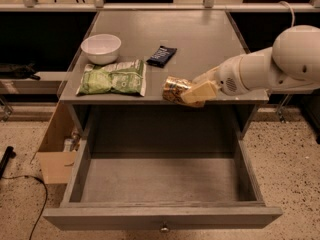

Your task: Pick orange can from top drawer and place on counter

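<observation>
The claw [193,93], reaching in from the right, was closed around the orange can [172,88], which lay sideways at the front edge of the surface [200,39], right of centre. Below it, the top drawer [165,217] stood open. A green bag [112,77] lay near the front left corner.

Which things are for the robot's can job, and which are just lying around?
For the job:
- orange can, held by the tool at the counter's front edge
- top drawer, pulled open
- counter

Just lying about:
- white bowl
- green bag
- dark blue snack bar
- cardboard box on the floor
</observation>
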You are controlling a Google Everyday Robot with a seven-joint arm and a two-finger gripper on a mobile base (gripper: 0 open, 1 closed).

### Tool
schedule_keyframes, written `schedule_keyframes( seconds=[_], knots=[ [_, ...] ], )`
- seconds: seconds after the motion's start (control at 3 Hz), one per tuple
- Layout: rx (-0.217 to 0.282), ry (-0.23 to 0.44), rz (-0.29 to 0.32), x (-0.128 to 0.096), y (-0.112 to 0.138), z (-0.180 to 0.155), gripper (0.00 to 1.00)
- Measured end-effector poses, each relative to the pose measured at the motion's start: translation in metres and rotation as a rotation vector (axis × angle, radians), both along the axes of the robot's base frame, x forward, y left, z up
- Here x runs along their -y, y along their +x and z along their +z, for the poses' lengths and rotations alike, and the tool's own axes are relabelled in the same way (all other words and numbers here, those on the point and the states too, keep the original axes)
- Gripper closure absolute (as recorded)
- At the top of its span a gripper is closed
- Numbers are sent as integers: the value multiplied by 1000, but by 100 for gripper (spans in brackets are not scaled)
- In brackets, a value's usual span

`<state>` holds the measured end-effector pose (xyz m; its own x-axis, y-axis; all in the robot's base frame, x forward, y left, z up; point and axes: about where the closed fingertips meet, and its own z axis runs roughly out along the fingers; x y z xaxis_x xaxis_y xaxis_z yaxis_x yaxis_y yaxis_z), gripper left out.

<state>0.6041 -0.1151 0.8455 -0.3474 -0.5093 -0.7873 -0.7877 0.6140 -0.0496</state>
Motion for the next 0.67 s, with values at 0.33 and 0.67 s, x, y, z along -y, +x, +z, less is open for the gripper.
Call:
schedule_keyframes(
  seconds=[0.33,0.67],
  knots=[
    [4,-1,-45,31,22,36,100],
    [6,-15,-45,31,22,35,100]
  ],
)
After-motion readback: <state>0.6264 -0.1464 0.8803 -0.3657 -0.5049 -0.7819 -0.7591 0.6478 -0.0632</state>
